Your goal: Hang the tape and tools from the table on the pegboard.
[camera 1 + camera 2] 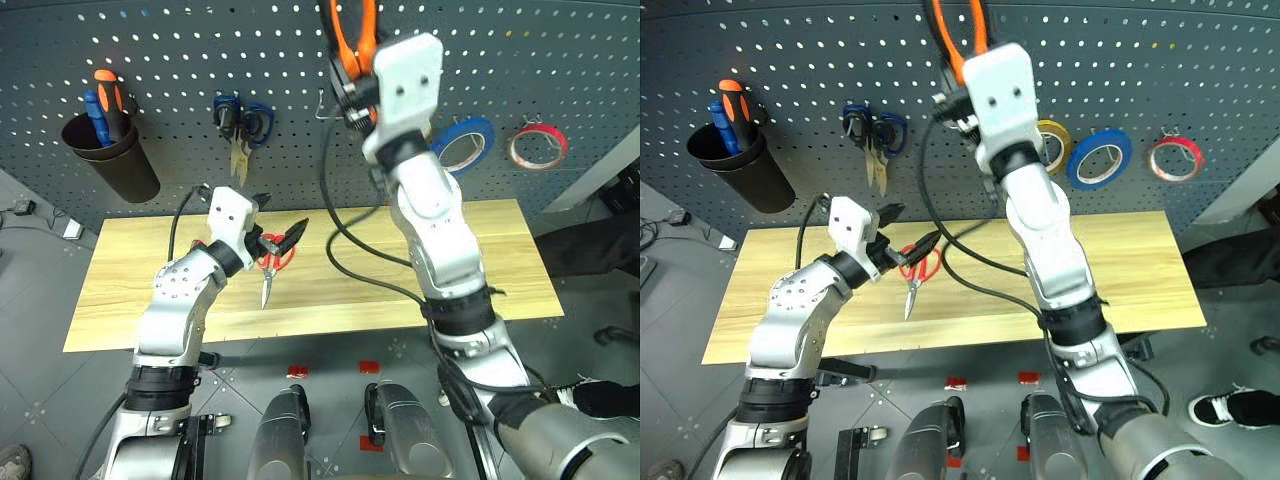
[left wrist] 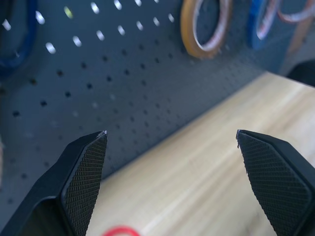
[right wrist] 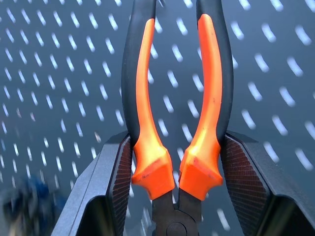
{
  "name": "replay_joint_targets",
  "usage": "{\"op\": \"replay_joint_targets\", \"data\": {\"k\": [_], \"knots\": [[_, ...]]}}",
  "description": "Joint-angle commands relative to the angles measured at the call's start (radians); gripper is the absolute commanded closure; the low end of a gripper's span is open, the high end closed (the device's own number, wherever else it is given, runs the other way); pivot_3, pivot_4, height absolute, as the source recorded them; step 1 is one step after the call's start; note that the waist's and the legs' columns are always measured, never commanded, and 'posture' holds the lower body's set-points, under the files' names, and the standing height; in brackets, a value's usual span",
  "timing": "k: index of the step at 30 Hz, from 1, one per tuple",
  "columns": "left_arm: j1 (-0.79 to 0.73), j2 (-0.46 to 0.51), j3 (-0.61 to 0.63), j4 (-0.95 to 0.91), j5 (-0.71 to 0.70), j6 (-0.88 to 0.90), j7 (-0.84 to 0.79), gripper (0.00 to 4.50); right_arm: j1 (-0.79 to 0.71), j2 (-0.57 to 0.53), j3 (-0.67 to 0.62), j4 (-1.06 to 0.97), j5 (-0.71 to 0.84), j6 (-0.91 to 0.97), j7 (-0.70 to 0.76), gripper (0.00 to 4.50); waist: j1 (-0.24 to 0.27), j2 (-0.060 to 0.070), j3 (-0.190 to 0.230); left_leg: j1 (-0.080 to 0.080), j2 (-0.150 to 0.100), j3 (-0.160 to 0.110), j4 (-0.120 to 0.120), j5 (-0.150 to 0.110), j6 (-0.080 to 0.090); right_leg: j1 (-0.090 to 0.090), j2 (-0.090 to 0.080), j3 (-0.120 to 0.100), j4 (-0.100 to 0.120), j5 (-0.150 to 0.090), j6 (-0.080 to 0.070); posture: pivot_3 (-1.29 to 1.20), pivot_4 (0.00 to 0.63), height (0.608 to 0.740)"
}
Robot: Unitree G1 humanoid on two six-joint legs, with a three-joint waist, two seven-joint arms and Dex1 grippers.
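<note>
Red tape hanging upper right; my right gripper is clamping pliers at pegboard; left gripper gaping; red scissors waiting mid-tabletop.

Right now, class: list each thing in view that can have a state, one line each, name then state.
pliers: held up at the pegboard
right gripper: shut on the pliers
left gripper: open, empty
red scissors: lying on the table, closed
blue scissors: hung
red tape: hung

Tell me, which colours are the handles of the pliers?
Orange and black handles, clearest in the right wrist view.
</note>
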Motion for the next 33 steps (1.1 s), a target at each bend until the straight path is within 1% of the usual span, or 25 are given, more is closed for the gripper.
{"op": "replay_joint_targets", "data": {"k": [1,4,9,13,17,22,33], "knots": [[-0.027,-0.021,-0.010,-0.033,0.012,0.019,0.051,0.08,-0.106,0.016,-0.033,0.133,0.017,-0.152,-0.002,2.12,0.005,0.000,0.000,0.000,0.000,0.001,0.000,0.000,0.000,0.000,0.000,0.000,-0.001,0.000,0.000,-0.06,0.288,0.740],[-0.047,-0.039,-0.023,-0.023,0.025,0.024,0.080,0.08,-0.181,0.032,-0.035,0.280,0.012,-0.254,-0.010,2.12,0.012,0.000,0.000,-0.002,0.000,0.002,-0.001,0.000,0.000,-0.001,-0.001,0.000,-0.002,0.000,0.000,-0.06,0.284,0.740],[-0.082,-0.069,-0.032,0.008,0.042,0.023,0.126,0.08,-0.255,0.036,-0.036,0.529,-0.011,-0.417,-0.015,2.12,0.017,0.000,0.000,-0.003,0.000,0.001,0.000,0.000,0.000,-0.001,-0.002,0.000,-0.002,0.000,0.000,-0.03,0.282,0.740],[-0.118,-0.088,-0.042,0.033,0.053,0.016,0.142,0.08,-0.305,0.013,-0.048,0.715,-0.032,-0.514,-0.024,2.12,0.027,0.000,0.000,-0.003,0.000,0.000,0.000,0.000,-0.001,-0.001,-0.002,0.000,-0.001,0.000,0.000,-0.01,0.280,0.740],[-0.149,-0.100,-0.048,0.061,0.060,0.002,0.147,0.08,-0.346,-0.018,-0.056,0.844,-0.044,-0.581,-0.032,2.12,0.037,0.000,0.000,-0.003,-0.001,0.001,0.000,0.000,-0.001,-0.001,-0.002,-0.001,-0.001,0.000,0.000,0.00,0.284,0.740],[-0.158,-0.094,-0.043,0.054,0.055,0.009,0.133,0.08,-0.398,-0.045,-0.070,0.868,-0.029,-0.600,-0.029,2.12,0.037,0.000,0.000,-0.003,-0.001,0.001,0.000,0.001,-0.001,-0.002,-0.002,-0.001,-0.002,0.000,0.000,-0.01,0.300,0.740],[-0.166,-0.079,-0.029,0.059,0.054,0.015,0.130,0.08,-0.388,-0.054,-0.083,0.933,-0.036,-0.606,-0.035,2.12,0.039,0.000,0.001,-0.003,-0.001,0.001,0.000,0.000,-0.001,-0.001,-0.003,-0.001,-0.001,0.000,0.000,0.01,0.327,0.740]]}}
